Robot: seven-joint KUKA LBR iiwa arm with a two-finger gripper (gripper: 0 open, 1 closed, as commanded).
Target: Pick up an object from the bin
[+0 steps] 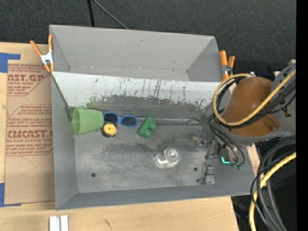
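Note:
My gripper (208,170) is low at the right side of the bin, near the front right corner. Closest to it, a little to its left on the bin floor, lies a clear, shiny round object (167,158). Farther left, along the back of the floor, rests a small green block (146,127).
At the left end of the same row lie blue sunglasses (120,120), a small yellow piece (109,130) and a light green cup (87,121) on its side. The arm with its orange cover and looped cables hangs over the bin's right rim.

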